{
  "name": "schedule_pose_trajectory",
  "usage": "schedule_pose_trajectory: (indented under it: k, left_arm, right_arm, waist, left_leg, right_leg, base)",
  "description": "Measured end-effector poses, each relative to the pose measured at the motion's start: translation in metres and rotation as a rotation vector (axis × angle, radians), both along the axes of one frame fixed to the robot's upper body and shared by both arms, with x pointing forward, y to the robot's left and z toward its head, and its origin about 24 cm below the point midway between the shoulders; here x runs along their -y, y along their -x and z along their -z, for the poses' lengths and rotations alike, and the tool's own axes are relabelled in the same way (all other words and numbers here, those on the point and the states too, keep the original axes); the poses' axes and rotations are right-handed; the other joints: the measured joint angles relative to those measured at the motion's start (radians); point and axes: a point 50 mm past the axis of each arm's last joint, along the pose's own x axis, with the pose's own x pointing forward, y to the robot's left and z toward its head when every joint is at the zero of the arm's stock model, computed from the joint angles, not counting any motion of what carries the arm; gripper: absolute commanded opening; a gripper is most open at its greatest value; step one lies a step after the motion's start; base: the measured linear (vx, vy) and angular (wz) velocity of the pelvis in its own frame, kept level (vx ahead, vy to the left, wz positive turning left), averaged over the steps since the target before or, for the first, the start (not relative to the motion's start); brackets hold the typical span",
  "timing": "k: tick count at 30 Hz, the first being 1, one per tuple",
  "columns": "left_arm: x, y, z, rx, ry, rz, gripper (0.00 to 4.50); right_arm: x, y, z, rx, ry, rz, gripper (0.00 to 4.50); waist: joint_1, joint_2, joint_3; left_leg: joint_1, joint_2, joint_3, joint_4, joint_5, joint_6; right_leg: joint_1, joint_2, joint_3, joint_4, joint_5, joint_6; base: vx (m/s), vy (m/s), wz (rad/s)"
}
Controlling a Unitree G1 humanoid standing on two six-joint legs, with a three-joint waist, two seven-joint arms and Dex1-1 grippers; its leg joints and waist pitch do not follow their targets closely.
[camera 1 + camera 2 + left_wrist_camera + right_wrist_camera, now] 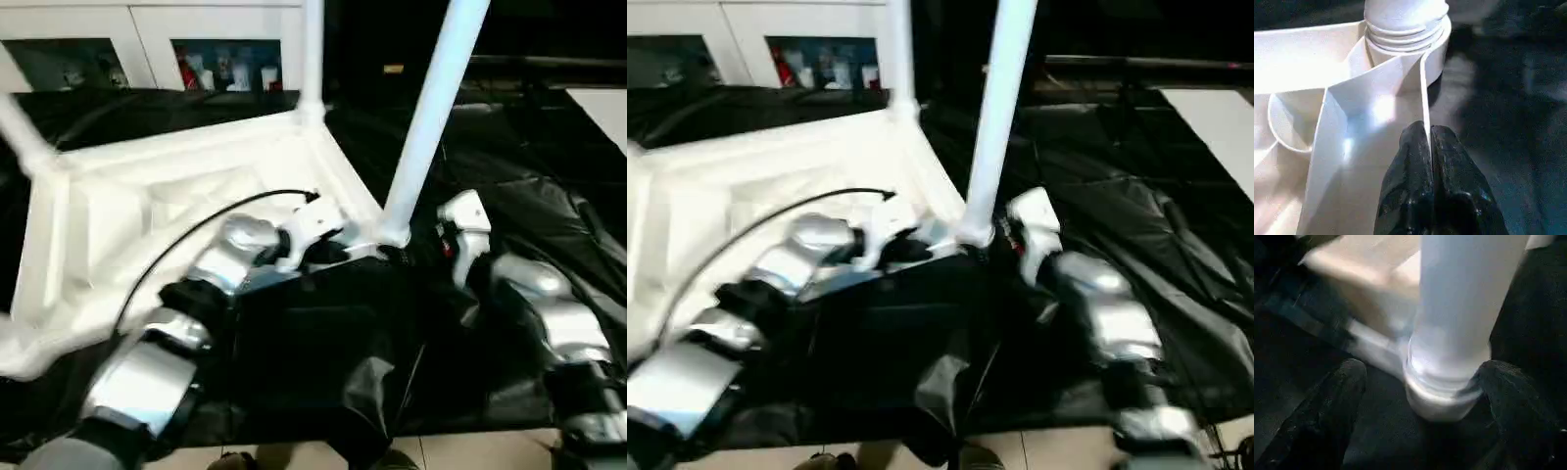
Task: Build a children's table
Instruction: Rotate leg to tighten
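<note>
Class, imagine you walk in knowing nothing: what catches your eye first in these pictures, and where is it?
First, the white tabletop lying upside down on black sheeting, with a tall white leg rising from its near corner socket. The left claw is shut on a thin rib of the tabletop beside that socket. The right claw stands open on either side of the leg's base.

Smooth glossy white plastic square tabletop [196,186], smooth white plastic tubular leg [431,108], crinkled shiny black plastic sheet [549,196] under the tabletop, glossy black rubbery gripper fingers [1410,196]
</note>
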Motion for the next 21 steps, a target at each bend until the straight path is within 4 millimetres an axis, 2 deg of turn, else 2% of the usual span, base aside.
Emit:
schedule_pose_trajectory:
  k: [5,8,10,15,16,21]
  left_arm:
    - [-0.007,0.013,0.002,-0.042,0.004,0.139,0.00]
    - [-0.005,0.017,0.002,-0.052,-0.004,0.205,0.00]
    - [-0.005,0.018,0.001,-0.054,-0.006,0.214,0.00]
    - [-0.007,0.018,0.001,-0.063,-0.008,0.223,0.00]
    - [-0.007,0.018,0.001,-0.064,-0.006,0.223,0.00]
    - [-0.008,0.019,0.001,-0.067,-0.004,0.224,0.00]
  right_arm:
    - [-0.003,0.006,0.003,-0.024,0.026,-0.101,3.93]
    - [-0.007,0.009,0.004,-0.035,0.025,-0.152,3.93]
    - [-0.006,0.010,0.003,-0.043,0.027,-0.174,3.93]
    - [-0.004,0.012,0.002,-0.057,0.036,-0.209,3.50]
    - [-0.004,0.013,0.002,-0.058,0.037,-0.215,3.25]
    - [-0.004,0.013,0.002,-0.060,0.037,-0.219,2.96]
  waist:
    - [0.003,0.003,0.002]
    - [0.023,0.004,0.003]
    - [0.029,0.004,0.003]
    - [0.030,0.005,0.003]
    - [0.030,0.005,0.003]
    - [0.031,0.005,0.003]
  left_leg:
    - [0.000,-0.001,0.001,0.002,-0.003,-0.005]
    - [-0.001,-0.001,0.002,0.002,-0.003,-0.005]
    - [-0.001,-0.001,0.003,0.003,-0.003,-0.005]
    - [-0.001,-0.001,0.003,0.003,-0.003,-0.005]
    - [-0.001,-0.001,0.003,0.002,-0.003,-0.005]
    - [-0.001,-0.001,0.003,0.002,-0.003,-0.005]
  right_leg:
    - [0.000,-0.002,0.001,0.000,0.000,0.000]
    - [0.000,-0.002,0.002,0.000,0.000,0.000]
    - [0.000,-0.002,0.002,0.000,0.000,0.000]
    - [0.000,-0.002,0.002,0.000,0.000,0.000]
    - [0.000,-0.002,0.002,0.000,0.000,0.000]
    - [0.000,-0.002,0.002,0.000,0.000,0.000]
  base:
    - [0.000,0.000,0.00]
    - [0.000,0.000,0.00]
    - [0.000,0.000,0.00]
    - [0.000,0.000,0.00]
    - [0.000,0.000,0.00]
    - [0.000,0.000,0.00]
